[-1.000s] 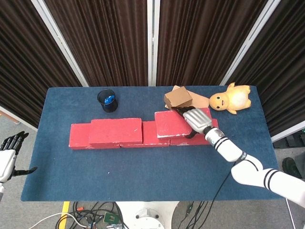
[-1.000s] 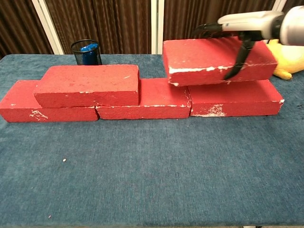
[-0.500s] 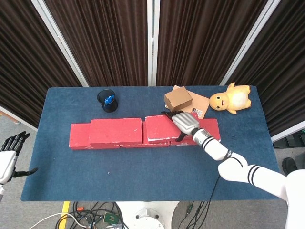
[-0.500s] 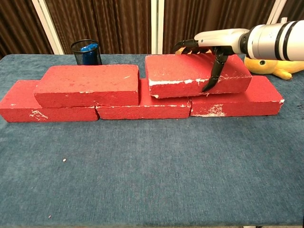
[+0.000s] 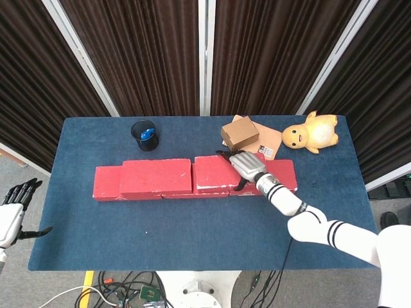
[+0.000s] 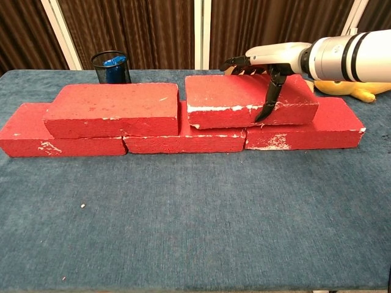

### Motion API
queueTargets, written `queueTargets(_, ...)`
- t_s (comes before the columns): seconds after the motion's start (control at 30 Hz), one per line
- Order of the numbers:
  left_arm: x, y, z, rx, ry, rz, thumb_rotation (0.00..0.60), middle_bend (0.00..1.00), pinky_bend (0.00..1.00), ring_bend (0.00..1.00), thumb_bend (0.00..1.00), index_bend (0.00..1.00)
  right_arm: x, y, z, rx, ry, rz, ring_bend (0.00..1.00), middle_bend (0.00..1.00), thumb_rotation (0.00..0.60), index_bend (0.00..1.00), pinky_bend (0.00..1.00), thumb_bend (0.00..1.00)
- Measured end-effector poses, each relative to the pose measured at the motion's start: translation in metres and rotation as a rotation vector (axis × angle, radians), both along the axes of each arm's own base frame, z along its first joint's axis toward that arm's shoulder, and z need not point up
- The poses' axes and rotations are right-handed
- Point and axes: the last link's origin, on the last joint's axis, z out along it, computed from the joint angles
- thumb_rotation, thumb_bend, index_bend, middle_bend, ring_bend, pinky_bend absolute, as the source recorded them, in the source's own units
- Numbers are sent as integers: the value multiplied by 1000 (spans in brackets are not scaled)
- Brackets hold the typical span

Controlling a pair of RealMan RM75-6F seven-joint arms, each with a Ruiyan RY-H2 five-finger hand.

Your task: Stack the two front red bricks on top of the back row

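Observation:
Three red bricks form the back row [image 6: 183, 141] on the blue table. A second-layer red brick [image 6: 113, 108] lies over the left end of the row. Beside it, another red brick [image 6: 235, 101] [image 5: 215, 173] rests across the middle and right bricks, with a narrow gap between the two upper bricks. My right hand [image 6: 269, 61] [image 5: 244, 165] grips this brick from above, thumb [image 6: 269, 101] down its front face and the other fingers over its back edge. My left hand [image 5: 13, 215] hangs off the table's left side, fingers apart and holding nothing.
A black mesh cup [image 5: 145, 135] [image 6: 111, 67] with a blue item stands behind the left bricks. A small cardboard box [image 5: 239, 133] on a flat packet and a yellow duck toy [image 5: 311, 135] [image 6: 351, 88] sit at the back right. Bare blue cloth [image 6: 195, 220] lies in front.
My right hand carried its red brick leftward and down onto the back row, ending close beside the left upper brick. The left hand barely moved.

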Motion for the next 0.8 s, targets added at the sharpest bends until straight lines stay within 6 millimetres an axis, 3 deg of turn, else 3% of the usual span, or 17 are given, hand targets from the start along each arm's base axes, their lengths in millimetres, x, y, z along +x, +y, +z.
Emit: queueTargets(0.8,-4,0,-2,-11,-13,1,600,0,0,0,30,8,13,1,-14,7,21,8,167,156,600,0,165,0)
